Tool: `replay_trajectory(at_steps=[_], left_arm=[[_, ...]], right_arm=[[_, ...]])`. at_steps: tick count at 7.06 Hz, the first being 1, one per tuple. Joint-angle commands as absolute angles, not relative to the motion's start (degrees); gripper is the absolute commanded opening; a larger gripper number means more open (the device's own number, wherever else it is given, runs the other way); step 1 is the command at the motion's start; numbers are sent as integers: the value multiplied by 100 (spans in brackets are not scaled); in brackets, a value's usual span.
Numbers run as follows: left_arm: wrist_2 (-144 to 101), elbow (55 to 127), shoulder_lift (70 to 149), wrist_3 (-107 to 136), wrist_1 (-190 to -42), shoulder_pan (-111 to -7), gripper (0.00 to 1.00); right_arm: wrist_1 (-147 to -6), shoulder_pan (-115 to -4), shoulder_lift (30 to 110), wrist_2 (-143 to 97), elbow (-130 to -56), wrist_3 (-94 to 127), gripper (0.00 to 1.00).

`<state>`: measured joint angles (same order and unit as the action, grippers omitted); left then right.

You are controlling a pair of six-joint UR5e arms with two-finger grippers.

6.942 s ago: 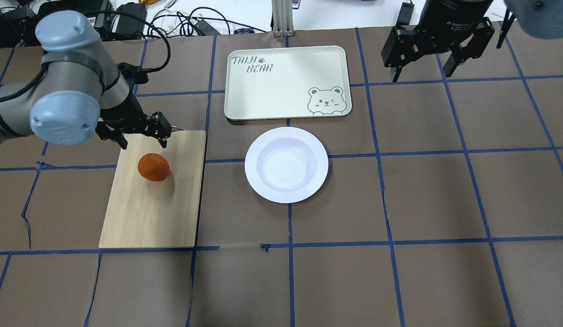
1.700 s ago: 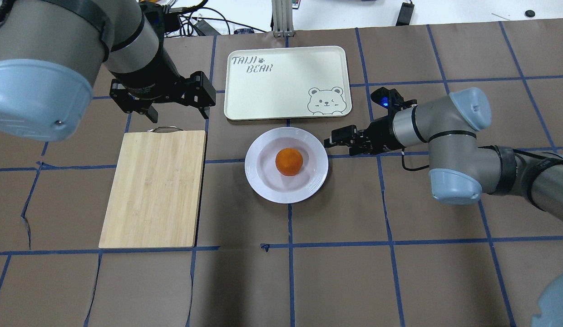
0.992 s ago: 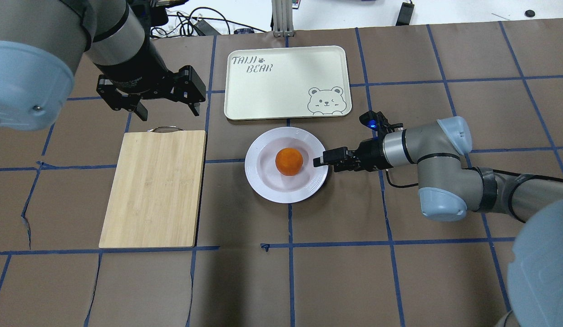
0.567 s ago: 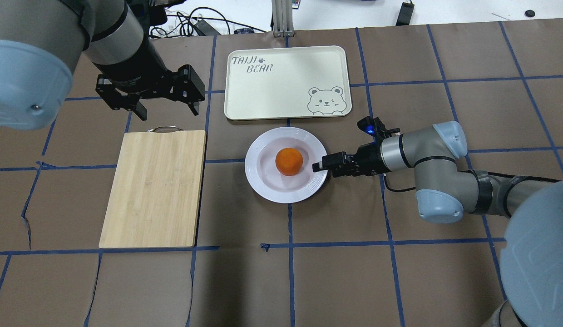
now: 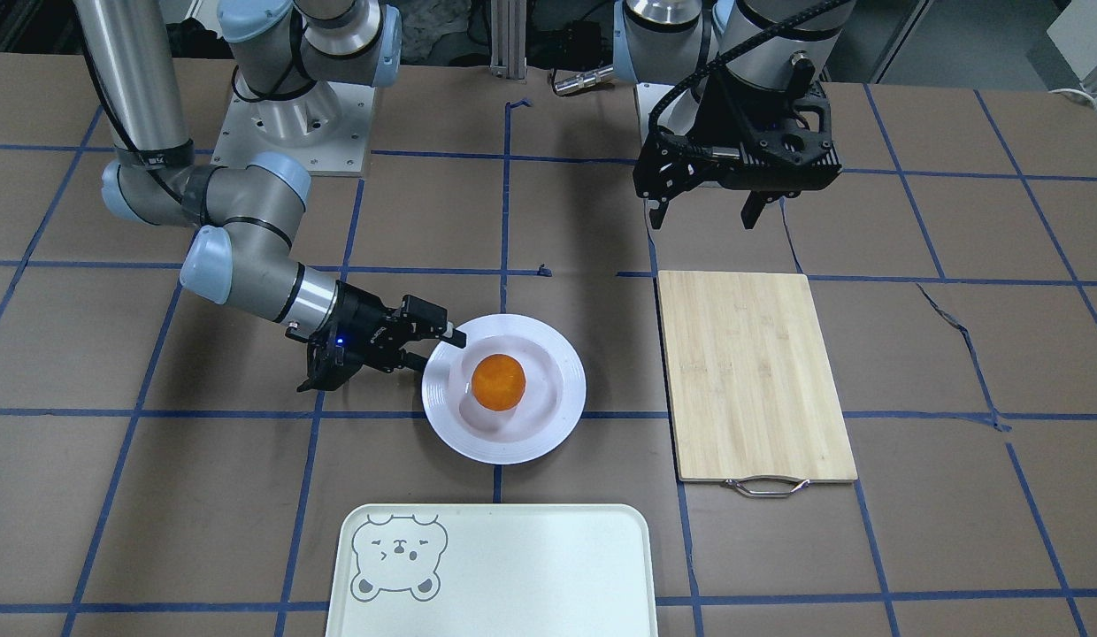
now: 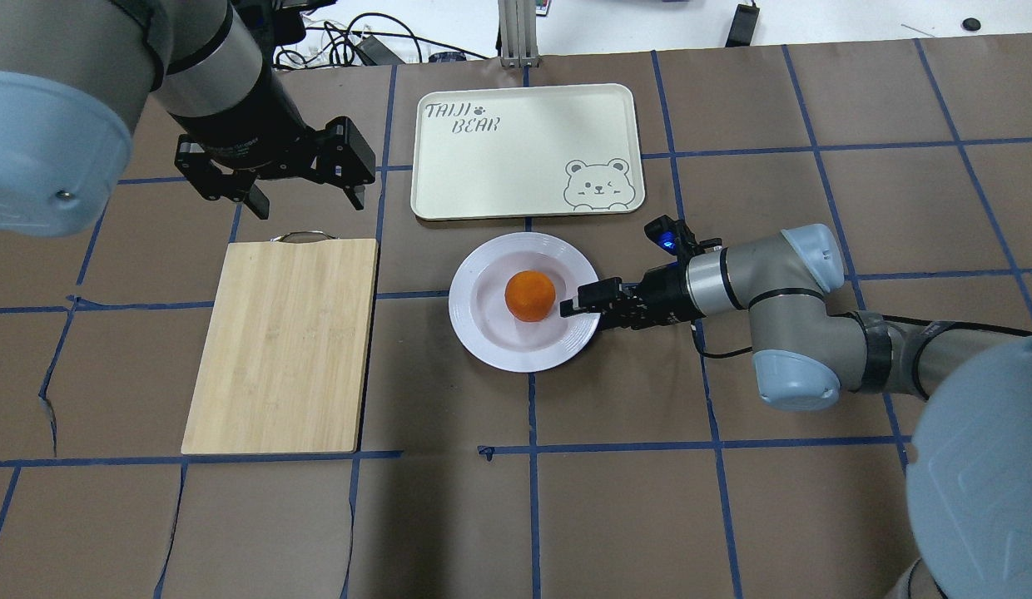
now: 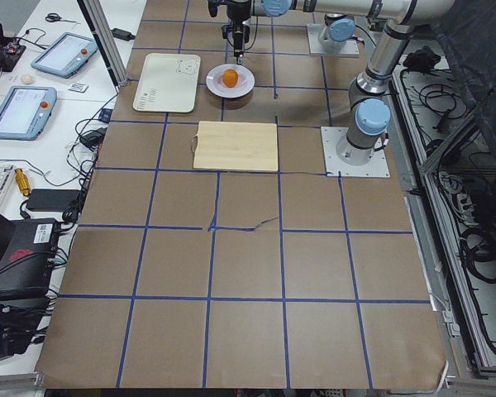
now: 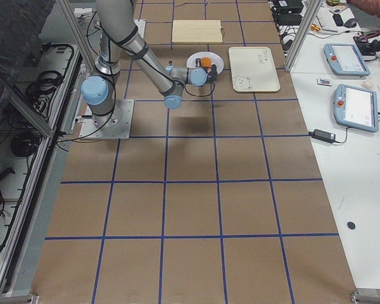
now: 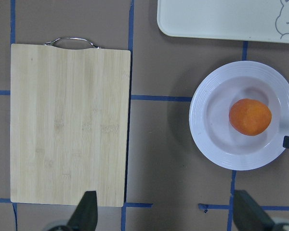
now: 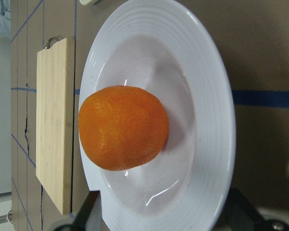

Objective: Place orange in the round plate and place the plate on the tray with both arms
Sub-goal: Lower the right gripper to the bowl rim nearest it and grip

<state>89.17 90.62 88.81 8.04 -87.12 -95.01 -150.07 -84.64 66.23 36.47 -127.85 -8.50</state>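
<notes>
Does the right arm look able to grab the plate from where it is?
Probably yes. The right gripper is open at the rim of the round plate, the edge between its fingers, nothing blocking. The orange sits further in.

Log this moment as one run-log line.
orange: in round plate | round plate: on table, not on tray | right claw: open, astride plate rim | left claw: open, empty, above table
</notes>
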Motion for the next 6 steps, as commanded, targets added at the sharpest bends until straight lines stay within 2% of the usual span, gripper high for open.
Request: replay_trajectory(at_steps=[1,3,4,5,6], left_arm=[[8930,9062,8886,800,-8710,-9510,100],[8903,9062,8886,809,-8719,-9501,100],[8912,9062,8886,800,-8719,-9501,100],[8903,9062,8886,800,-8719,-9501,100],[8895,9062,8886,800,-8719,-9501,100]], right_arm=[[-14985,-8595,6575,3665,-12788,-826,88],[-14968,-8622,6522,3674,-12797,-722,81],[-14968,-8718,6530,3726,-12814,-477,61],[-14976,-8754,6548,3735,-12814,-344,45],[-15003,-8763,6591,3744,-12806,-256,37]])
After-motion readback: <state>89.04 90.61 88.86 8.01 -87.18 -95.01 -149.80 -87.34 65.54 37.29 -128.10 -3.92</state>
